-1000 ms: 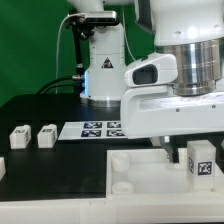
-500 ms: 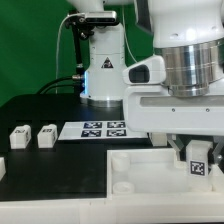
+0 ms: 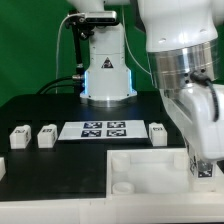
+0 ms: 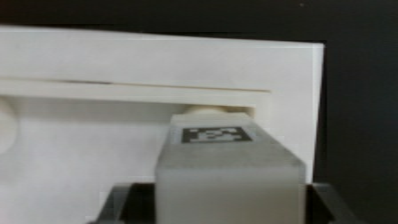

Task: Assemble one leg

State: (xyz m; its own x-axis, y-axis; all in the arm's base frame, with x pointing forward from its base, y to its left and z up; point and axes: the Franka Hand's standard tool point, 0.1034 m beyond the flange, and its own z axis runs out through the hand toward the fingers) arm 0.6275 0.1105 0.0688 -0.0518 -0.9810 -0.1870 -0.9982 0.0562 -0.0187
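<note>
Black table [image 3: 60, 108] carries the tabletop [image 3: 150, 170]; gripper [image 4: 222, 200] fingers clench the leg [image 4: 222, 160], upright over it.

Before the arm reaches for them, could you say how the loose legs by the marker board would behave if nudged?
Each loose leg looks like a stubby rigid block, so it would probably slide, not roll. It seems small and plastic, likely light, so a nudge could easily shift or tip it. Its smooth white faces may be somewhat slippery against the fingers.

Hidden and cut-off parts

In the exterior view the arm covers most of our claw [image 3: 205, 165], so we cannot tell its grip there. The wrist view crops the fingers [image 4: 134, 205] and the leg [image 4: 222, 170] between them at the frame edge.
</note>
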